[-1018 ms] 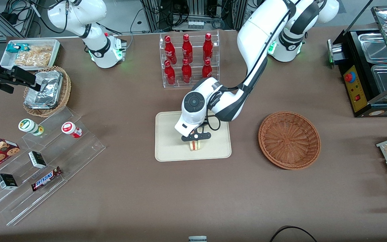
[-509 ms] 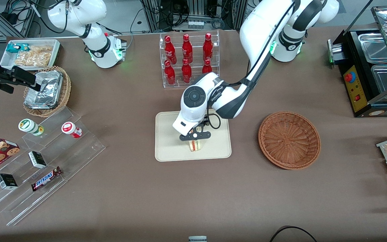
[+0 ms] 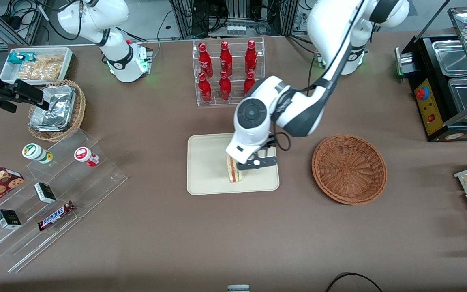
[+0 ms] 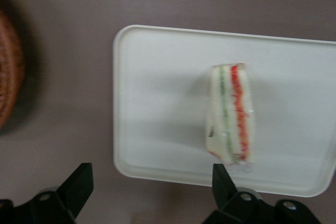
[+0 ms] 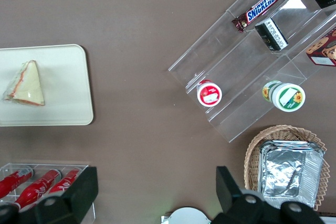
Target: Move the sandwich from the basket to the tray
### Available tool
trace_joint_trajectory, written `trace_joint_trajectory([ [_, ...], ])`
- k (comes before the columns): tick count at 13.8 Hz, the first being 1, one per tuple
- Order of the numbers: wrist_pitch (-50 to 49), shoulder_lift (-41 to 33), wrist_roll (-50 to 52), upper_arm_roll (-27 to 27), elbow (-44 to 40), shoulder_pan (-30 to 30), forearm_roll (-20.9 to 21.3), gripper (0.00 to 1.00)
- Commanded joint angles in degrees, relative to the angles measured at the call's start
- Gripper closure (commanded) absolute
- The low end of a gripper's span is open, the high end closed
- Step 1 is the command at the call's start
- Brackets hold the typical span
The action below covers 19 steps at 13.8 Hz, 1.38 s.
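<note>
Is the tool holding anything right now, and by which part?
Nothing. The tool is open above the tray; the sandwich lies free.

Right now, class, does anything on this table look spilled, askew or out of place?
Nothing stands out. The sandwich lies intact on the tray, the basket sits upright and empty beside it, and the open gripper hovers over the tray.

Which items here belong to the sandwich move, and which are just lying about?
Job:
- sandwich, lying on the tray
- tray
- basket, no sandwich in it
- gripper, open, above the tray, apart from the sandwich

Lying about:
- red bottles in a clear rack
- foil packets in a tan basket
- Snickers bar on clear steps
- snack bin
</note>
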State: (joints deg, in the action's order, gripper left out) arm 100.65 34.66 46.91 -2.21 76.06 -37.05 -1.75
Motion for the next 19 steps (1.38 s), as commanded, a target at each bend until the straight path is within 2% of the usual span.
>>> trace_joint_trajectory([
  [1,-4.06,-2.41,-1.29,-0.16,1.81,3.64,0.43,0.0],
  [6,-3.88,-9.07,-7.6,-0.16,9.35,11.64,2.1,0.0],
  [12,-4.5,-21.29,-23.68,-0.16,18.85,21.84,2.63,0.0],
  [16,-11.34,-27.79,-34.14,-0.95,19.74,28.43,4.21,0.0],
  [17,-12.14,-28.68,-35.55,-2.35,19.66,30.7,4.21,0.0],
  [19,-13.45,-30.17,-36.71,-8.4,19.48,36.94,4.21,0.0],
])
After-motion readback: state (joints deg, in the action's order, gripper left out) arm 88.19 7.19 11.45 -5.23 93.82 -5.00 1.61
